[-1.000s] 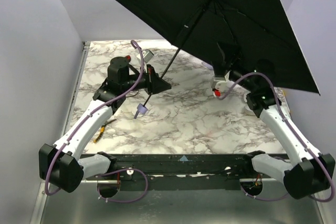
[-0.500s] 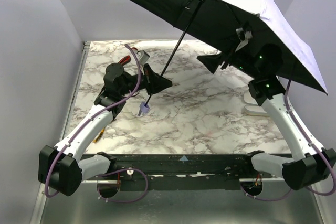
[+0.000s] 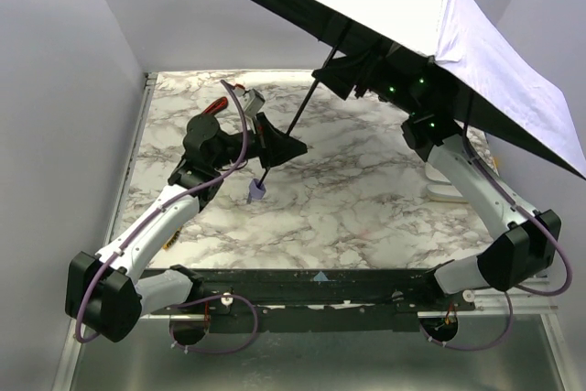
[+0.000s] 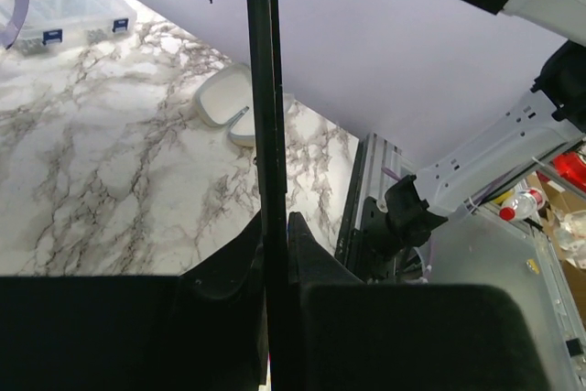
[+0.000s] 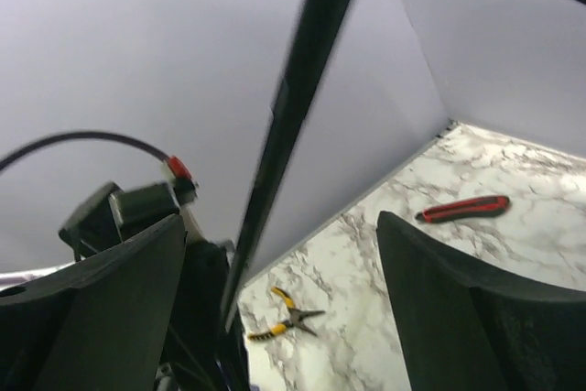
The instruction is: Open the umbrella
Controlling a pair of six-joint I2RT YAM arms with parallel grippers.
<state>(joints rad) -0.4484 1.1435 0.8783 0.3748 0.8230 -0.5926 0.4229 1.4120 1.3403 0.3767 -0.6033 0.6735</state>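
The umbrella is open: its pale canopy (image 3: 412, 16) with black lining tilts over the back right of the table. Its thin black shaft (image 3: 288, 130) slants down to the small lavender handle (image 3: 257, 191). My left gripper (image 3: 275, 146) is shut on the shaft just above the handle; in the left wrist view the shaft (image 4: 261, 116) runs up between my closed fingers (image 4: 311, 249). My right gripper (image 3: 343, 75) is raised under the canopy, open. In the right wrist view the shaft (image 5: 298, 98) passes between its wide-apart fingers (image 5: 449, 290), nearer the left one.
A red-handled cutter (image 3: 215, 105) lies at the back left and also shows in the right wrist view (image 5: 462, 209). Yellow-handled pliers (image 5: 286, 316) lie near my left arm. A white case (image 3: 446, 191) sits at the right edge. Grey walls close in on both sides.
The canopy has tipped so its pale outside faces the camera. My right arm has risen and swung left to the shaft under the canopy. My left gripper still holds the shaft.
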